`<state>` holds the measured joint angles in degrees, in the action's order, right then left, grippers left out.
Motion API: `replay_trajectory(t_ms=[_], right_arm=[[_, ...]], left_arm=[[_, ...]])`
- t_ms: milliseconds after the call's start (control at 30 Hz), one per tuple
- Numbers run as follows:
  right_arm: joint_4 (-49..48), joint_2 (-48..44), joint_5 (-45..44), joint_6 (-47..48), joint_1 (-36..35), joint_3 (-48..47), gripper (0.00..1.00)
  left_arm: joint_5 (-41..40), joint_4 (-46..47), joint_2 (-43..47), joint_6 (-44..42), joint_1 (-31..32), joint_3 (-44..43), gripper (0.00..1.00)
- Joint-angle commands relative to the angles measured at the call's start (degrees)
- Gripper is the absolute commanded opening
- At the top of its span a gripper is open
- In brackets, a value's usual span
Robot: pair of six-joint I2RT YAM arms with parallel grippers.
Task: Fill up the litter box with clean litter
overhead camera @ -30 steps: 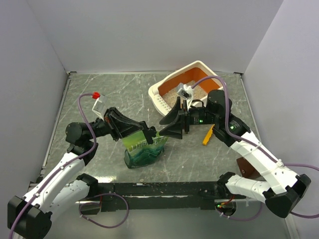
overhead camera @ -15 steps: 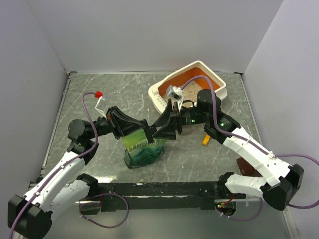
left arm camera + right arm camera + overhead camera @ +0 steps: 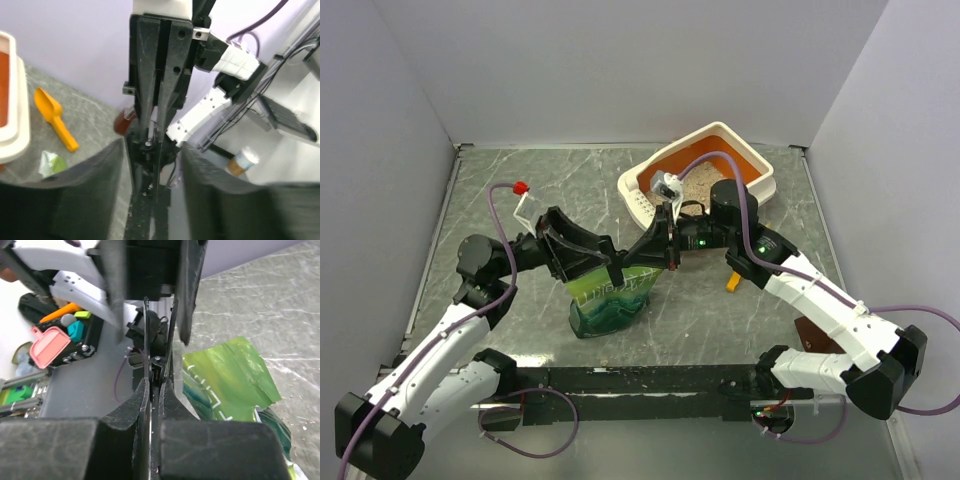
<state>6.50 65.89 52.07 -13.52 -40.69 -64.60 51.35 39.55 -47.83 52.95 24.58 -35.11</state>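
Marbled table (image 3: pixel 570 170), litter box (image 3: pixel 722 128), litter (image 3: pixel 705 183) only overhead

The left arm (image 3: pixel 445 335) reaches in from the near left corner, and the left end effector (image 3: pixel 612 266) has its fingers spread apart. The right arm (image 3: pixel 820 300) stretches leftward to meet it. The right end effector (image 3: pixel 650 255) is pinched closed, its tips between the left fingers.
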Motion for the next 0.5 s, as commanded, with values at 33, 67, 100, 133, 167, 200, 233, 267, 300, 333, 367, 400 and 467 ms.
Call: replay_trajectory(t_ms=[33, 67, 100, 133, 167, 200, 233, 267, 300, 333, 367, 400, 467], right_arm=[[2.8, -3.1, -6.7, 5.5, -0.1, -3.2, 0.00], [4.8, -3.4, -7.5, 6.7, 0.2, -4.1, 0.00], [6.7, -3.7, -8.8, 7.9, 0.3, -5.2, 0.00], [9.0, -4.1, -10.1, 9.3, 0.3, -6.2, 0.00], [11.1, -4.4, -11.2, 10.4, 0.7, -7.0, 0.00], [12.9, -4.5, -12.7, 11.9, 0.9, -8.0, 0.00], [15.3, -4.7, -13.7, 13.0, 1.3, -8.6, 0.00], [16.9, -5.1, -14.4, 15.2, 1.7, -9.0, 0.00], [18.4, -5.5, -15.4, 16.4, 2.3, -9.2, 0.00], [20.5, -6.0, -16.2, 17.5, 2.7, -9.2, 0.00], [21.3, -6.6, -17.1, 18.5, 3.2, -9.0, 0.00], [22.1, -7.3, -18.1, 19.3, 3.7, -8.5, 0.00], [22.9, -8.8, -18.7, 21.2, 4.5, -7.0, 0.00]], left_arm=[[1.7, -23.7, 2.7, -17.0, 0.3, -8.6, 0.66], [0.8, -29.2, 3.4, -21.2, 0.4, -9.7, 0.67], [-1.5, -35.8, 3.9, -25.0, 0.4, -10.8, 0.67], [-4.0, -39.3, 4.2, -27.8, 0.4, -11.6, 0.67], [-5.9, -43.2, 4.6, -30.5, 0.4, -12.2, 0.67], [-9.3, -46.1, 5.0, -32.6, 0.4, -12.7, 0.66], [-12.7, -48.1, 5.5, -35.0, 0.4, -12.8, 0.66], [-14.6, -49.2, 6.1, -36.6, 0.4, -12.4, 0.66], [-16.7, -50.0, 6.6, -37.2, 0.5, -12.0, 0.65], [-17.9, -50.7, 6.8, -38.3, 0.6, -11.6, 0.63], [-18.4, -51.4, 6.9, -39.5, 0.7, -11.4, 0.62], [-19.3, -51.9, 6.8, -40.1, 1.1, -11.1, 0.61], [-20.2, -53.3, 6.1, -41.9, 2.0, -10.8, 0.57]])
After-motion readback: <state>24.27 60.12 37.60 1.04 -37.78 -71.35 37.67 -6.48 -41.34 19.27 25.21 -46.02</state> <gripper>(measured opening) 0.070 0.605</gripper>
